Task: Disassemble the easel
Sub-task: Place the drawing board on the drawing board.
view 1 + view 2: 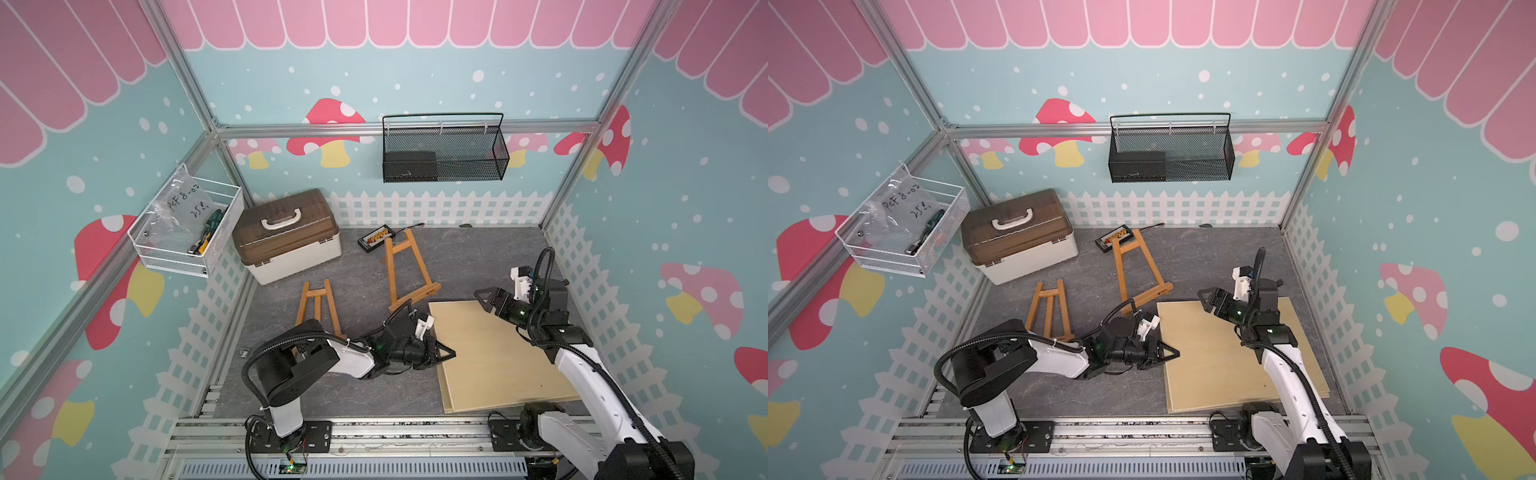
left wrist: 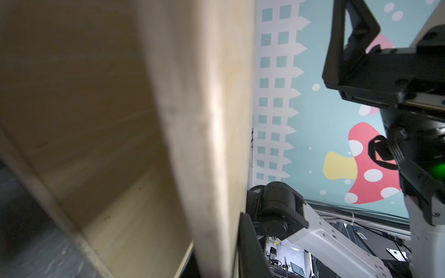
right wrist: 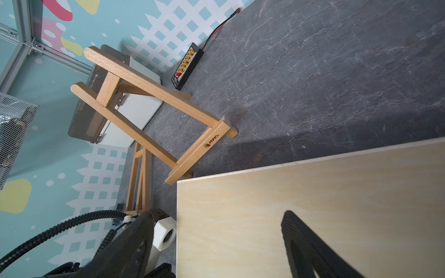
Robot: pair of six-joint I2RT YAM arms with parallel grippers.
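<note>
In both top views a small wooden easel [image 1: 415, 296] [image 1: 1148, 295] stands mid-floor, and the right wrist view shows it too [image 3: 125, 125]. A second easel [image 1: 316, 307] [image 1: 1049, 309] [image 3: 140, 178] is behind my left arm. A pale plywood board [image 1: 498, 357] [image 1: 1217, 357] [image 3: 313, 187] lies on the floor to the right. My left gripper [image 1: 449, 354] [image 1: 1173, 354] [image 2: 216, 252] is shut on the board's [image 2: 204, 120] left edge. Above the board's far corner my right gripper [image 1: 484, 296] [image 1: 1208, 297] [image 3: 216, 243] hangs open, holding nothing.
A brown-lidded toolbox [image 1: 286, 235] sits at the back left, with a black connector strip [image 1: 374, 240] by the standing easel. A white wire basket [image 1: 187, 224] hangs on the left wall and a black mesh basket [image 1: 444, 153] on the back wall.
</note>
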